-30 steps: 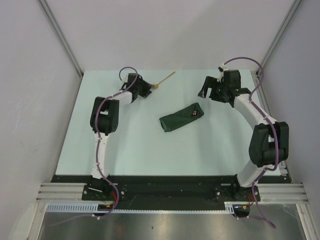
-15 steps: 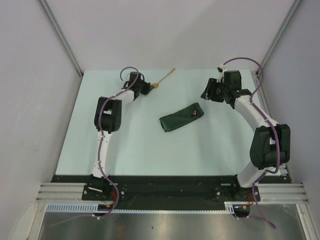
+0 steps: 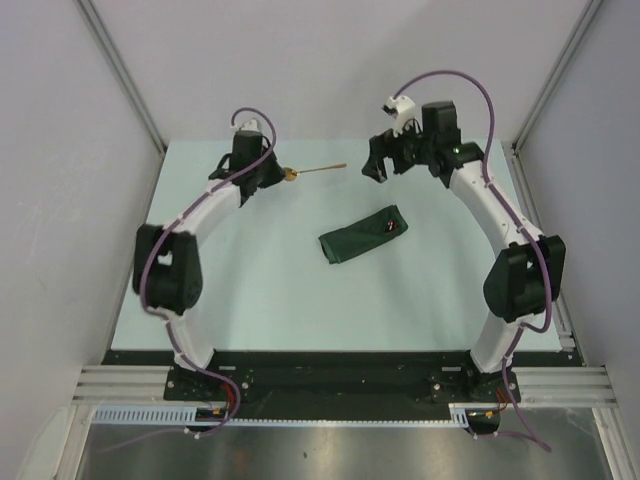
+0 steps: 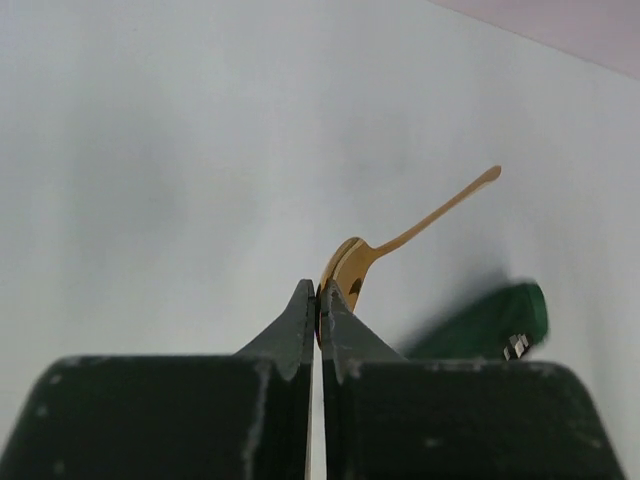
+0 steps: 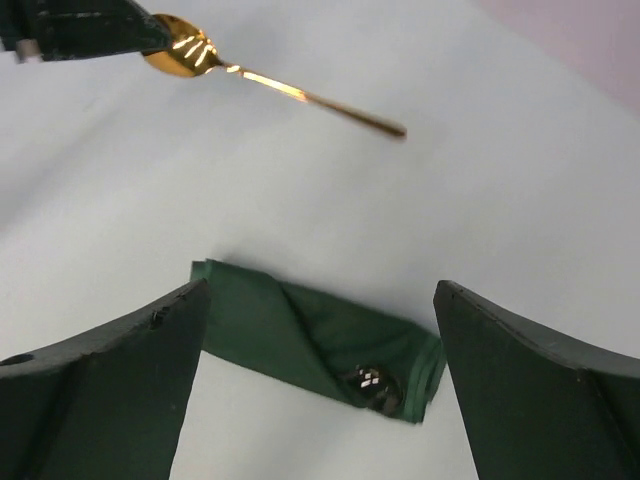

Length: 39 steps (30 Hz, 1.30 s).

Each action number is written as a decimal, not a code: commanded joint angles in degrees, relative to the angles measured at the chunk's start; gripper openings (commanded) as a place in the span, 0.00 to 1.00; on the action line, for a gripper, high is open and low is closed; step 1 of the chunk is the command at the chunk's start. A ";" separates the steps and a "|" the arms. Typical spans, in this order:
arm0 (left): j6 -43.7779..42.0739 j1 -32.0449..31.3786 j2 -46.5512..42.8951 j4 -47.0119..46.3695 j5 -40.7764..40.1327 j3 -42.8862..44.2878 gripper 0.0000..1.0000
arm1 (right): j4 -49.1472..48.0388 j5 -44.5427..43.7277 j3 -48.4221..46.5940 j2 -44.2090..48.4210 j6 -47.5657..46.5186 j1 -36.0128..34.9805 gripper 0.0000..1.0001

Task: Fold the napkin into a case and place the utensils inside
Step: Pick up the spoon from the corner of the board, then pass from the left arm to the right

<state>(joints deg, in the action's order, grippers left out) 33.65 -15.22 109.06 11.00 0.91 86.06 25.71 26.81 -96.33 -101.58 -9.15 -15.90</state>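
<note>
The dark green napkin (image 3: 362, 236) lies folded as a narrow case (image 5: 300, 330) mid-table. A black spoon's glossy bowl (image 5: 375, 385) pokes out of its right end (image 3: 388, 227). My left gripper (image 4: 317, 300) is shut on the bowl of the gold spoon (image 4: 400, 240), whose handle points away toward the right. In the top view that spoon (image 3: 318, 168) hangs level above the far part of the table, off the left gripper (image 3: 281, 175). My right gripper (image 5: 320, 300) is open and empty above the case, and sits close to the spoon's handle tip in the top view (image 3: 385, 165).
The pale green table (image 3: 250, 290) is walled by white panels on the left, right and far sides. A black strip (image 3: 340, 365) runs along its near edge at the arm bases.
My left gripper closed on the gold spoon's bowl and lifted it off the table, turning it level. The right arm rose and swung left toward the centre.
</note>
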 commanded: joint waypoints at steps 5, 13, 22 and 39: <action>-27.29 -10.78 -30.99 -1.34 5.05 -15.66 0.00 | 18.84 18.07 -16.78 -3.80 -20.03 -6.33 0.88; -35.66 -16.94 -39.79 1.30 7.44 -20.67 0.00 | 22.10 20.30 -13.62 -3.63 -18.89 -12.31 0.64; -38.75 -20.46 -39.88 2.71 10.69 -21.72 0.00 | 21.92 21.62 -11.24 -4.68 -16.08 -16.26 0.46; -32.00 -19.76 -42.07 -0.01 5.59 -22.86 0.40 | 12.37 23.65 -4.41 -2.14 -7.31 -14.43 0.00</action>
<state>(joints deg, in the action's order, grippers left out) -4.14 -35.70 69.87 15.49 9.21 63.53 46.33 50.96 -105.38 -107.20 -23.27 -32.47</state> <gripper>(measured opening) 0.280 0.035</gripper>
